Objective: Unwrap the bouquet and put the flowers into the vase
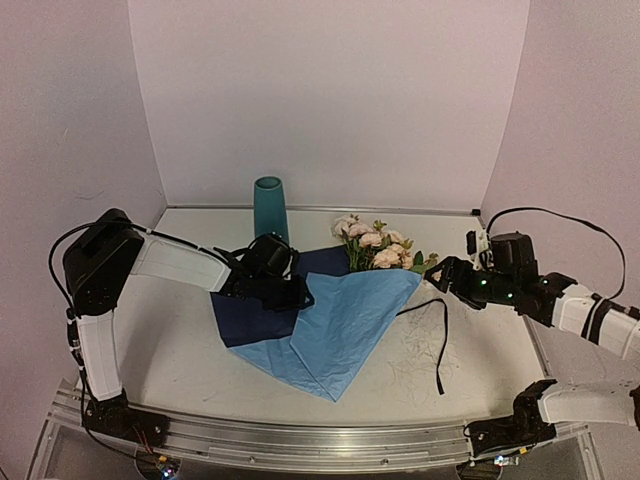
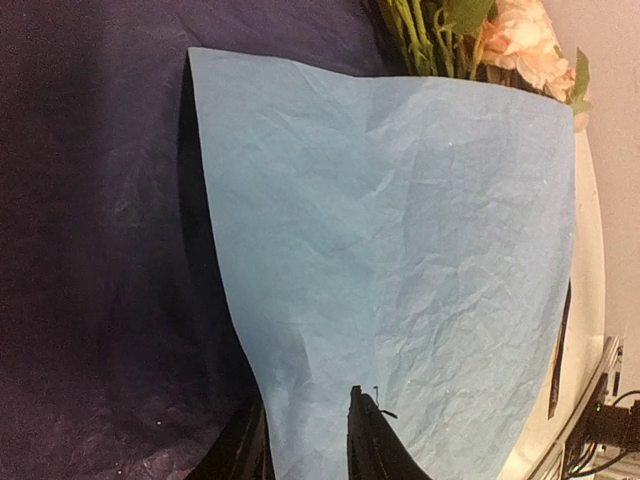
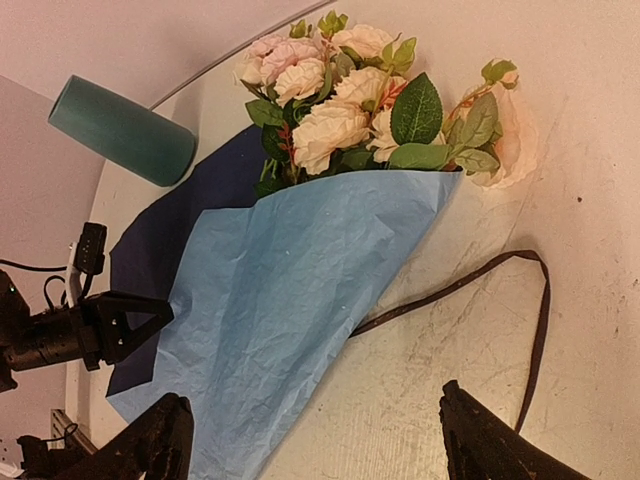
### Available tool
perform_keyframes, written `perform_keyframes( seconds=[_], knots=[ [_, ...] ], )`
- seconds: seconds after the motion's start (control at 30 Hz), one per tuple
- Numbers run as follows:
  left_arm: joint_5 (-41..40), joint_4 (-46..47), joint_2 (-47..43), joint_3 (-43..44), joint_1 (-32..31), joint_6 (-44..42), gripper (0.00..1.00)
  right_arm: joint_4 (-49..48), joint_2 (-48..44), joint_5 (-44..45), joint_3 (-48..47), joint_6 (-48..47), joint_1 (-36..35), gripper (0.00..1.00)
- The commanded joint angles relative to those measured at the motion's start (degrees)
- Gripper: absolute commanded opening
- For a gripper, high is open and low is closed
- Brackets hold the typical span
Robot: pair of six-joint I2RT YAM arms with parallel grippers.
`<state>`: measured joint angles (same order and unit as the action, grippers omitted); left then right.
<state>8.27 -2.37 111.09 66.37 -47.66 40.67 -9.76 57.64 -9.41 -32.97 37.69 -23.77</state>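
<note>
Lying on the white tabletop (image 1: 180,340), the crinkled blue-paper bouquet (image 1: 340,320) of pale pink blooms has the right tool (image 1: 442,270) just beside its flowers, jaws released. The left tool (image 2: 305,440) straddles the paper's left edge; whether it pinches, I cannot tell. The tall teal cylinder vase (image 1: 269,205) stands behind.

Soft, even light fills the booth in the top view, washing the walls (image 1: 330,90) faintly lilac and the table (image 1: 180,330) pale; straight edges bow towards the corners (a wide lens at work). In the left wrist view the dark-blue paper (image 2: 90,250) sinks almost to black, a hard shadow runs beside the bright light-blue sheet (image 2: 400,250), and the left gripper's fingers (image 2: 375,445) are blurred silhouettes. The right wrist view holds the flowers (image 3: 330,120) sharp, without glare.
</note>
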Motion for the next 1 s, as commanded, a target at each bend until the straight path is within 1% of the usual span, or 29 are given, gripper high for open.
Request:
perform_keyframes(
  seconds=[0.0,0.03,0.1,0.13,0.27,0.37,0.53,0.67,0.83,0.97],
  knots=[
    [2.6,1.8,0.7,0.9,0.2,0.3,0.24,1.1,-1.4,0.9,0.5,-0.2,0.0,0.86],
    [2.8,1.8,0.7,0.9,0.2,0.2,0.18,1.1,-1.4,0.9,0.6,-0.1,0.1,0.86],
    [2.7,1.8,0.3,0.8,0.2,0.0,0.02,1.1,-1.4,0.9,0.6,-0.1,0.1,0.86],
    [2.5,1.8,0.0,0.7,0.2,-0.2,0.0,1.1,-1.5,0.9,0.7,-0.1,0.1,0.86],
    [1.5,1.8,-2.7,0.0,0.2,-1.2,0.0,1.1,-1.7,0.9,0.6,-0.1,0.1,0.86],
    [3.4,1.8,-5.3,-0.4,0.2,-3.2,0.0,1.4,-1.7,0.5,0.0,-0.1,0.0,0.86],
    [10.9,1.9,-9.4,-1.3,0.2,-5.9,0.0,2.8,-1.7,-0.4,-2.4,-1.0,0.1,0.87],
    [16.9,2.1,-11.9,-1.3,-0.5,-6.1,0.0,4.0,-1.8,-1.0,-4.7,-1.6,0.1,0.87],
    [19.5,3.9,-13.1,1.0,-3.8,-6.1,0.01,6.0,-2.1,-1.5,-8.4,-2.3,0.0,0.87],
    [19.4,4.3,-11.3,5.2,-8.5,-5.8,0.01,8.8,-2.2,-1.1,-11.8,-3.2,0.0,0.87]
  ],
)
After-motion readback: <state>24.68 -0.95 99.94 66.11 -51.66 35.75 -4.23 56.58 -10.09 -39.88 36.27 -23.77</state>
